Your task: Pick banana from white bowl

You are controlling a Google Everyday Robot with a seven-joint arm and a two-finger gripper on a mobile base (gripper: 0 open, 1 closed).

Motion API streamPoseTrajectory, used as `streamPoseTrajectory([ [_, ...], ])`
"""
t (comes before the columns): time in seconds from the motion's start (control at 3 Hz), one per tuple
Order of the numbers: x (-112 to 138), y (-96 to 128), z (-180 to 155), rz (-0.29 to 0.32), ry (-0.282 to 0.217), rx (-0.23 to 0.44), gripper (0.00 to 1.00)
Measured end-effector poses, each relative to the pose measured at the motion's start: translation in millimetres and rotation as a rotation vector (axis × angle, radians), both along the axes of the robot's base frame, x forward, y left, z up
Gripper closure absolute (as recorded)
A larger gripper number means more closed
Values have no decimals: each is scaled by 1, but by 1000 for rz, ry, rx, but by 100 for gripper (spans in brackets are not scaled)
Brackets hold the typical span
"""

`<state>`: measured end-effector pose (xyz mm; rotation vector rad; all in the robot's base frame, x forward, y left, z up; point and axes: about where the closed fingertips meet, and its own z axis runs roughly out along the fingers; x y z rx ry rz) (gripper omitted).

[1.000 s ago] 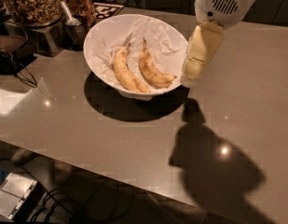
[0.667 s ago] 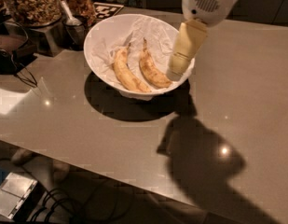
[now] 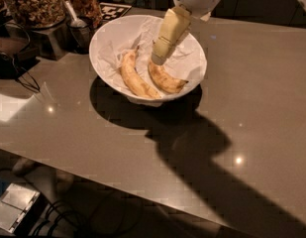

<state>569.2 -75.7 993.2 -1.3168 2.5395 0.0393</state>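
The white bowl (image 3: 108, 41) stands on the grey table, lined with crumpled white paper. Two bananas lie in it. The curved, brown-speckled banana (image 3: 167, 81) lies on the right. A straighter, paler banana (image 3: 134, 78) lies to its left. My gripper (image 3: 159, 58) reaches over the bowl from the upper right. Its tip is in front of the upper end of the curved banana and hides that end. I cannot tell whether it touches the banana.
Glass jars of snacks (image 3: 31, 4) and a metal cup with a spoon (image 3: 79, 29) stand at the back left, close to the bowl. Dark cables (image 3: 16, 76) lie at the left. The table's front edge (image 3: 93, 170) runs across the lower part of the view.
My gripper has moved left from beside the bowl's right rim to above the bowl, over the curved banana. The bananas have not moved.
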Motion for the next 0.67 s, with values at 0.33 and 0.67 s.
streamPoseTrajectory([
  [0.33, 8, 6, -4, 3, -19, 25, 0],
  [0.67, 26, 21, -18, -11, 2, 47, 0],
])
